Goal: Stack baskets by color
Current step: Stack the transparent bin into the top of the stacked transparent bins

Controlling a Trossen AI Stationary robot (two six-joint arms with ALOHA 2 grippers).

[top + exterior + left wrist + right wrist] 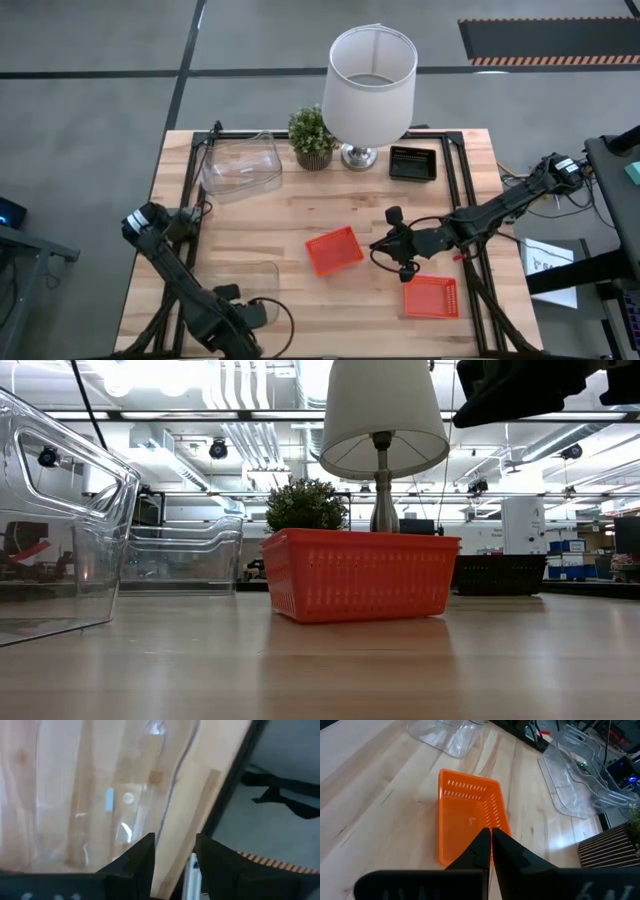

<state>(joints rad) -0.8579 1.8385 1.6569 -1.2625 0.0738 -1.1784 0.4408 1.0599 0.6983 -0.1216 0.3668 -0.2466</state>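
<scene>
We see the wooden worktop (300,205) carrying stacked clear bins (242,165) at its far left and one clear bin (250,285) at the near left edge, with our left pincer (172,862) part open above it. One orange basket (334,250) lies mid-worktop, another orange basket (431,296) near right, a black basket (413,163) beside the lamp (368,75). Our right pincer (392,243), clenched empty, hovers just beside the middle orange basket.

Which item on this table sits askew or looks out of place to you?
The orange basket mid-table lies skewed to the table's edges, unlike the squarer orange basket near the front. The lamp and potted plant are not baskets. Nothing looks spilled or damaged.
</scene>
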